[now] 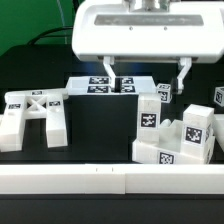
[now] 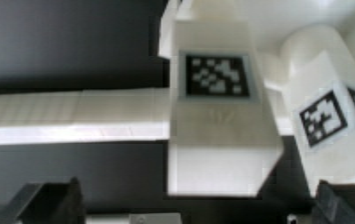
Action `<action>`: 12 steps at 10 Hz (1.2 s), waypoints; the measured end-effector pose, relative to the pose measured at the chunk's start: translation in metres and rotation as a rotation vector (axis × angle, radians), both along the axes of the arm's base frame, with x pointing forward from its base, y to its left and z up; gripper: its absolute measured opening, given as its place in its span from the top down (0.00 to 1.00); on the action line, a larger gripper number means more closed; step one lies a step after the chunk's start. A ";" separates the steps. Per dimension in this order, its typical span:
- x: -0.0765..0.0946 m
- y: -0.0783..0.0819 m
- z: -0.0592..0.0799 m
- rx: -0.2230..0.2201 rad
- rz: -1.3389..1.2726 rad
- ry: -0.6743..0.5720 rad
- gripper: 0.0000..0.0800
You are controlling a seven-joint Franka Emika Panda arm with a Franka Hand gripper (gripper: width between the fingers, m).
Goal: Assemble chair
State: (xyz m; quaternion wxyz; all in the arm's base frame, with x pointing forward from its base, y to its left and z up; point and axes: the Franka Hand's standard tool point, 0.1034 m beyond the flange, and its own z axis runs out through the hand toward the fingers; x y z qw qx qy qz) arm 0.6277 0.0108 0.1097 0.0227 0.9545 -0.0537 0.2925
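**Chair parts wait on the bench as the arm moves overhead.** The Panda arm's hand (image 1: 145,73) hangs above the black bench (image 1: 100,135). Its two dark fingers (image 1: 107,72) are spread wide and grip nothing.

In the exterior view, a white chair leg (image 1: 148,110) stands upright below the gap between the fingers, a black-and-white tag on its near face. How near the hand is to the leg cannot be told from this angle. Just beside the leg, toward the exterior view's right, a cluster of chunky tagged blocks (image 1: 185,140) is bunched together, some touching.

Well apart from them, at the exterior view's left, the X-braced frame (image 1: 35,110) rests on the bench with its crossed struts facing up. Behind the parts, the marker board (image 1: 110,85) lies flat under the arm's glossy white body (image 1: 140,30). A long white rail (image 1: 110,180) runs across the foreground.

In the wrist view, the hand (image 2: 192,205) shows only as two dark finger ends at the picture's edge. A long white tagged part (image 2: 218,130) lies in the gap between them, clear of both. A second tagged part (image 2: 334,105) sits just beside it, and a pale strip (image 2: 67,115) crosses the dark surface behind. The wrist view is too blurred to say which chair pieces these two are.
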 end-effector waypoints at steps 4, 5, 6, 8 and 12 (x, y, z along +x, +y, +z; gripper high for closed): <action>0.002 0.001 0.011 0.015 0.004 0.028 0.19; 0.001 0.002 0.009 0.020 0.005 0.048 0.19; -0.001 0.004 0.005 0.039 0.006 0.122 0.19; -0.001 0.007 0.001 0.077 0.009 0.281 0.19; -0.003 0.006 -0.005 0.119 0.009 0.491 0.19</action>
